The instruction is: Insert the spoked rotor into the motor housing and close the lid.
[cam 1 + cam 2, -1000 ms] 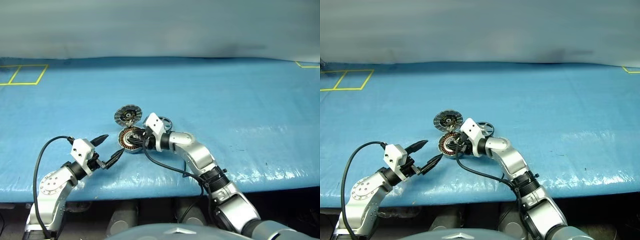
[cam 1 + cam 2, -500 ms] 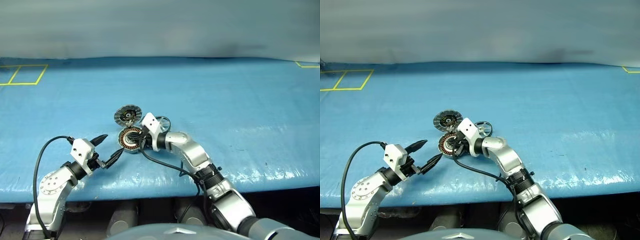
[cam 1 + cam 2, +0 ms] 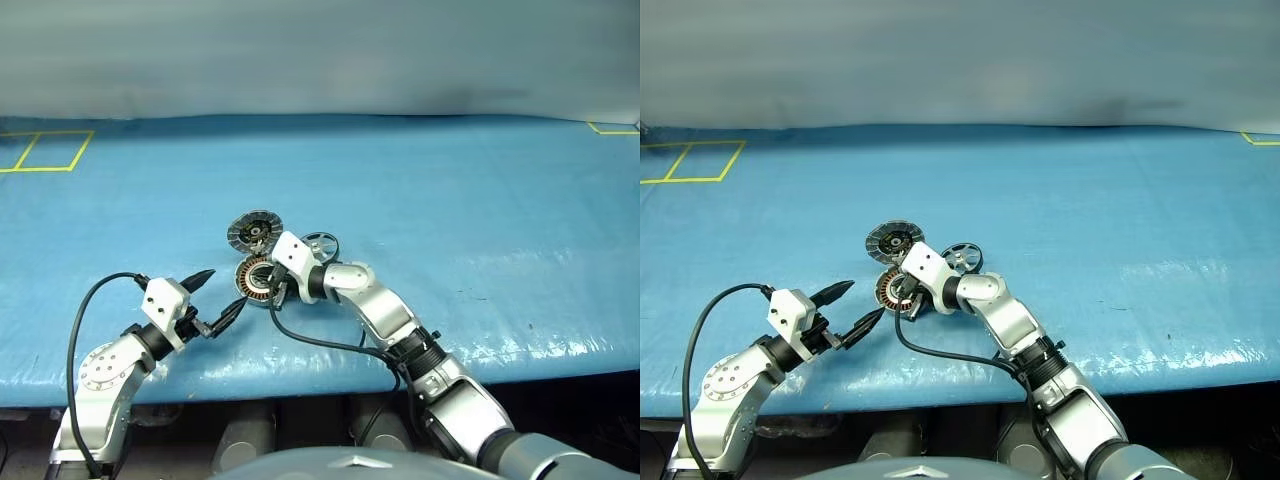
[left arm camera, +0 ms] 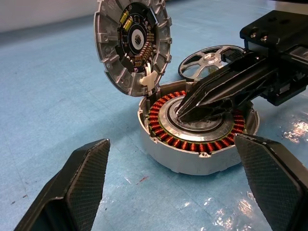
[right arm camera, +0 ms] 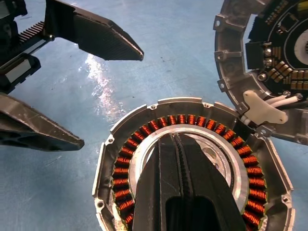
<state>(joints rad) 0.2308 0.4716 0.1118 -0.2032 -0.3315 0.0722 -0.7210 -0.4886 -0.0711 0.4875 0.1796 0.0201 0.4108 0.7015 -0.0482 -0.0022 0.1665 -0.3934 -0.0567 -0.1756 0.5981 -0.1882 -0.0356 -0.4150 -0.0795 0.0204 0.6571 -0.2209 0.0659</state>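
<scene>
Motor housing [image 4: 197, 137]: round shallow grey cup, resting on the blue surface [image 3: 480, 200] near its front edge, open side up. Copper-brown winding ring around a silver centre hub, both exposed.

Lid [image 4: 133, 43]: round silver-grey disc, joined to the housing's far edge and standing swung open, nearly upright. Inner face with ribbed rim, dark centre and small components turned toward the left wrist camera. A white connector with white wires sits at the joint between lid and housing.

Spoked rotor [image 4: 208, 61]: dark rim, silver spokes and hub, lying flat on the surface just behind and to the right of the housing, outside it and apart from the lid.

Right tool [image 5: 174, 139]: two black fingers pressed together, no gap between them, nothing pinched. The closed tip points down into the housing over the silver centre hub, inside the winding ring; whether it touches the hub cannot be told. The arm reaches in from the right, its black cable looping over the surface in front.

Left tool [image 3: 222, 292]: fingers spread wide, holding nothing, hovering near the front edge of the surface to the left of the housing, tips aimed toward it and apart from it.
</scene>
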